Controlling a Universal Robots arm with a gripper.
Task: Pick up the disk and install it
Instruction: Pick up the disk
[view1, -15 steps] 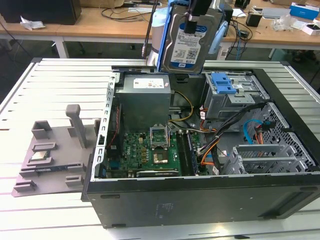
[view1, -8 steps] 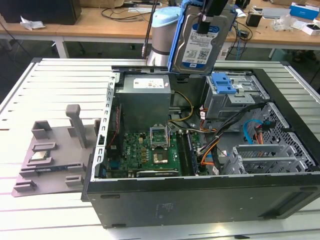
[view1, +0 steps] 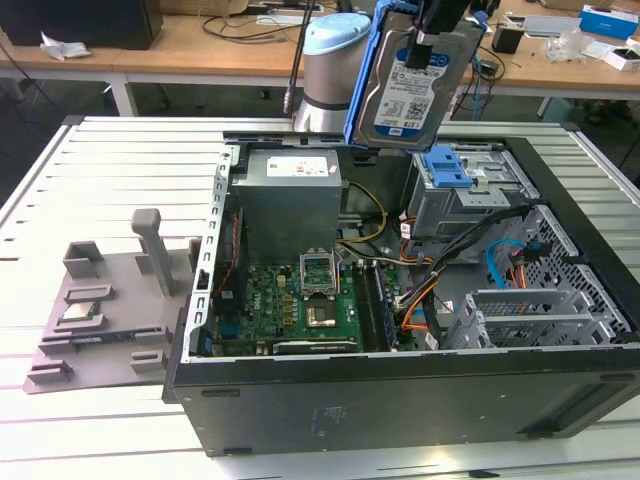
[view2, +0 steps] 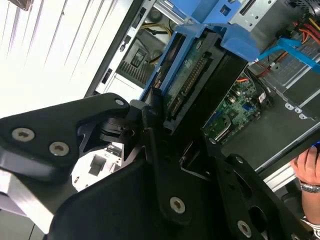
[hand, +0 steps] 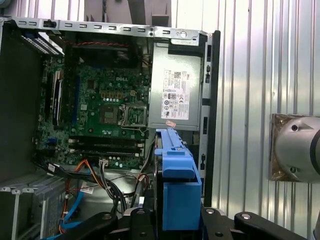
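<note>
On the slatted metal table (view1: 120, 160) lies your open computer case (view1: 400, 400), and above its drive bay (view1: 470, 195), at one o'clock in the exterior view, the gripper (view1: 428, 48) is clamped on the disk (view1: 405, 100) (hung upright, label outward, probably to suit the bay).

1 disk (view1: 415, 95), 1 computer case (view1: 400, 400), 1 grey tray (view1: 130, 300) — and 1 power supply (view1: 290, 200).

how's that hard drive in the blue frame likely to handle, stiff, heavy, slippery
The disk looks like a rigid metal slab, so it probably won't flex. Its silver face seems smooth, so it might slip in a loose grip. The gripper holds it by its top end above the computer case, so its weight could make it tilt.
</note>
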